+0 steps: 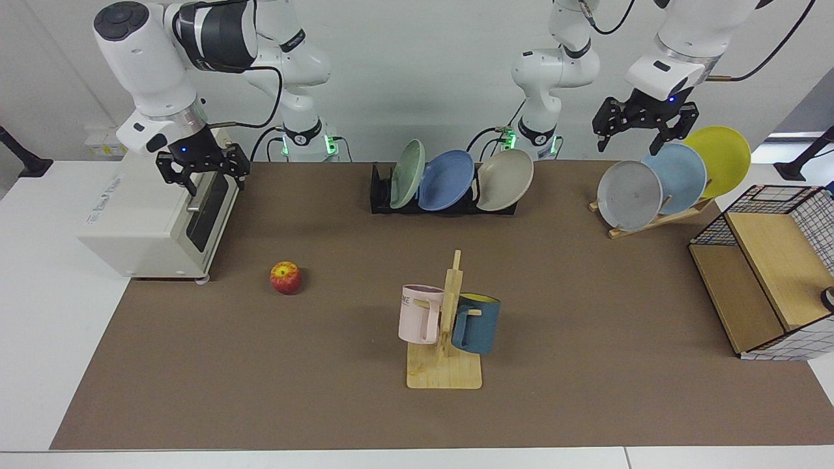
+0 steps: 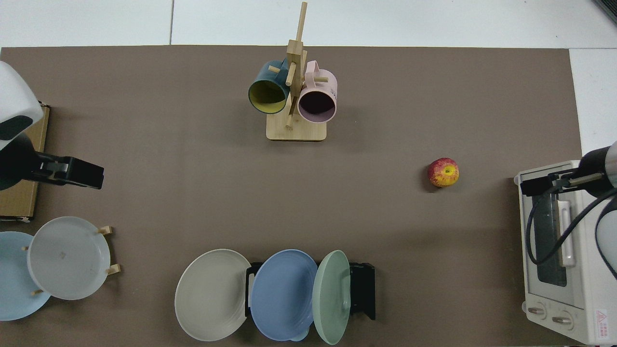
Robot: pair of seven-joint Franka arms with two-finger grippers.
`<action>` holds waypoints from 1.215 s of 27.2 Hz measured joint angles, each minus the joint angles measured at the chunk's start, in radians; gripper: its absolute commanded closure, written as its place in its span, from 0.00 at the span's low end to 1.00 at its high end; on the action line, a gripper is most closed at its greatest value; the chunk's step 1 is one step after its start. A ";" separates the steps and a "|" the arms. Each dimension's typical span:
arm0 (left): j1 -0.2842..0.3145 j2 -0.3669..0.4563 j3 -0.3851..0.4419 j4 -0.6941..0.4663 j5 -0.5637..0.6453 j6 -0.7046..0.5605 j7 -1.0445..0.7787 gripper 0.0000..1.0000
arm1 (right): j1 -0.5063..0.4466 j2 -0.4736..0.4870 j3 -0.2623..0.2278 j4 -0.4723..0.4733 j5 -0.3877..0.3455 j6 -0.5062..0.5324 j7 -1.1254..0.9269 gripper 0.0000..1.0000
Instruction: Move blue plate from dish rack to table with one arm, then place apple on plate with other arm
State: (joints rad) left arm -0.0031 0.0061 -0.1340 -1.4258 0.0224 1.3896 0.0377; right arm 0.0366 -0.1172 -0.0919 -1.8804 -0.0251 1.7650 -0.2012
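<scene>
- The table, white with a wide brown mat over it, has no plate lying flat on it yet, so neither step looks done.
- A toaster oven sits at one end of the mat; the right gripper hangs above its door, fingers apart and empty.
- The left gripper hangs above the wooden slanted rack of grey, pale blue and yellow plates, fingers spread, holding nothing.
- The dish rack, low and black, stands at the mat's far edge.
- The blue plate leans in its middle slot, between a green plate and a beige plate.
- The wooden mug stand with two mugs stands mid-mat.
- The apple rests on the bare mat near the oven, well apart from the dish rack; it should wait until the plate is set down.
</scene>
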 measured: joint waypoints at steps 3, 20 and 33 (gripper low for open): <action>0.000 -0.004 0.000 -0.006 0.000 0.000 0.000 0.00 | 0.000 0.000 0.000 0.000 0.000 0.000 0.000 0.00; -0.001 -0.008 -0.001 -0.010 0.005 0.001 0.001 0.00 | 0.000 0.000 0.000 0.000 0.000 0.000 0.000 0.00; -0.002 -0.010 0.008 -0.012 -0.003 0.001 0.002 0.00 | 0.000 0.000 0.000 0.000 0.000 0.000 0.000 0.00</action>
State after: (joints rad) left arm -0.0049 -0.0039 -0.1262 -1.4381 0.0190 1.3910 0.0402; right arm 0.0366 -0.1172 -0.0919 -1.8802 -0.0251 1.7650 -0.2012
